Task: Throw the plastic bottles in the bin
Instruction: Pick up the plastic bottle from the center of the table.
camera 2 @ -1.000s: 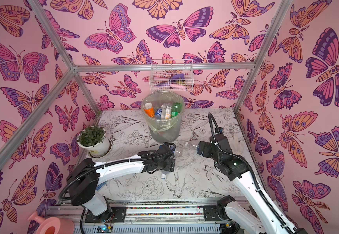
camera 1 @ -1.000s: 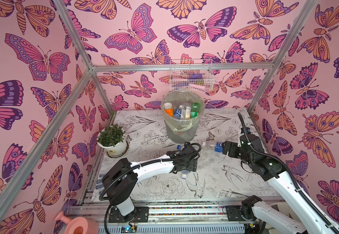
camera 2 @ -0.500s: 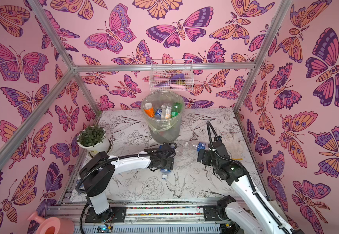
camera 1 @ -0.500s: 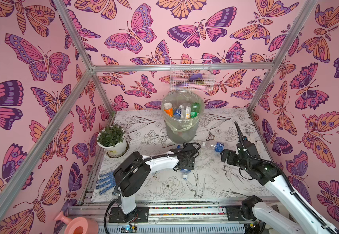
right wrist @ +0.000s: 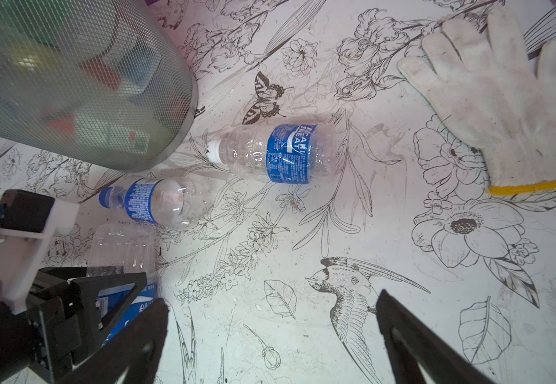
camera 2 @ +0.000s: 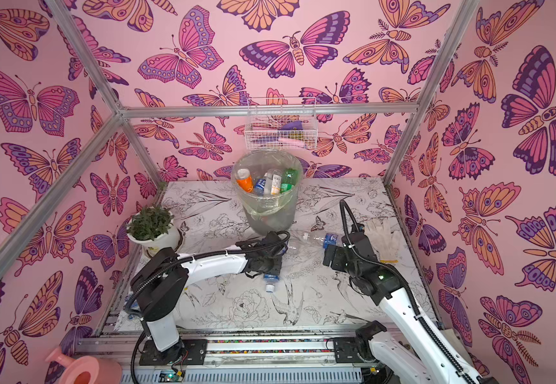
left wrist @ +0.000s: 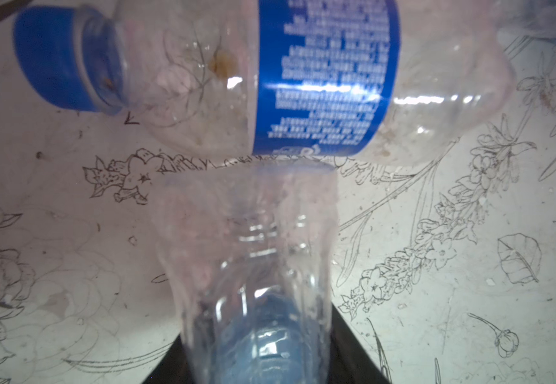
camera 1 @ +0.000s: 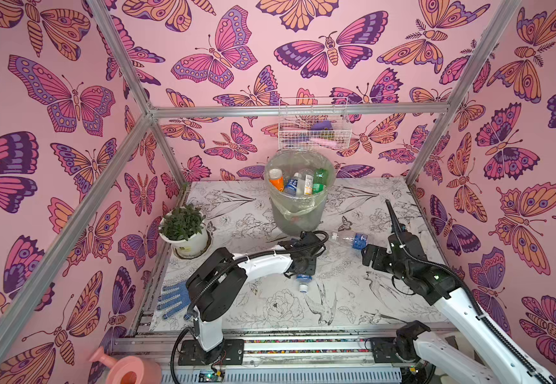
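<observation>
Left arm (camera 1: 263, 262) stretches low and forward; right fingers (right wrist: 416, 349) spread wide (wrist tilted downward).

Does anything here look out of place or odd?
Yes. Two stray gloves lie on the table: a white glove beside the right arm, and a blue glove by the left arm's base. Neither is a bottle.

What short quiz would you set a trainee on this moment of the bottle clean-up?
1. True or false: the right gripper holds a bottle.
2. How many bottles lie loose on the table, outside the bin and both grippers? A one, B two, C five.
3. What sits between the jaws of the left gripper?
Key: 1 false, it is open and empty. 2 B: the white-capped bottle and the blue-capped bottle. 3 a third bottle, clear with a blue label.
</observation>
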Controlling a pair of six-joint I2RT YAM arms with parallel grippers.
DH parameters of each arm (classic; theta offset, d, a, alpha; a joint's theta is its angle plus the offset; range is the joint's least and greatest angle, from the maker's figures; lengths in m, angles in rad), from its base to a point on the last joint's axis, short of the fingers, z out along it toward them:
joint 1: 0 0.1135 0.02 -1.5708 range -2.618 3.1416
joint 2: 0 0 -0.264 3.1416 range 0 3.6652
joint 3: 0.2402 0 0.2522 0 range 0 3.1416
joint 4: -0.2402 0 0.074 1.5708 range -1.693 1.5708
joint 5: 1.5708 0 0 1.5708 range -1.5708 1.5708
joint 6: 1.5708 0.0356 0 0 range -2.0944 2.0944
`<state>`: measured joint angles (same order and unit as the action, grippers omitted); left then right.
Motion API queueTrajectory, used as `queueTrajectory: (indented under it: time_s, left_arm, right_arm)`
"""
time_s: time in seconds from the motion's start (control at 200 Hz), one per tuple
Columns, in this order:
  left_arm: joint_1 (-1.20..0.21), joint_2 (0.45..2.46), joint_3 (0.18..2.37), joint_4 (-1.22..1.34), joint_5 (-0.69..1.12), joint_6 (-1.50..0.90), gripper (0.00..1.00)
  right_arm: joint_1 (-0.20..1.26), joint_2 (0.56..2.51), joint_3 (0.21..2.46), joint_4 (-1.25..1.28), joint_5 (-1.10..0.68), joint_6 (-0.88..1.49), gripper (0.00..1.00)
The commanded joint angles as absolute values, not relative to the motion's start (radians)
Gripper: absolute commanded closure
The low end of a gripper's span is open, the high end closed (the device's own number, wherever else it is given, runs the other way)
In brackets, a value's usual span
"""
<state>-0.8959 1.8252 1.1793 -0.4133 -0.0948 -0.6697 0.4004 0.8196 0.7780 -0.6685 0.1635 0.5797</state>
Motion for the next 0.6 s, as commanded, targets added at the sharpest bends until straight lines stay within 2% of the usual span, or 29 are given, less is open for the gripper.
queueTrajectory:
  time_s: [0.0, 0.361, 0.596]
  left_arm:
    - [-0.89, 1.756, 1.153, -0.472, -0.115, -0.656, 0.72]
    - [-0.903, 1.566, 1.125, -0.528, -0.164, -0.628, 0.76]
    - [-0.992, 1.374, 1.132, -0.528, -0.205, -0.508, 0.76]
  right_arm:
    - [0.394, 0.805, 0.761, -0.656, 0.164, 0.599, 0.01]
    - [0.394, 0.81, 0.759, -0.64, 0.151, 0.609, 0.01]
    - [0.394, 0.798, 0.752, -0.646, 0.163, 0.606, 0.01]
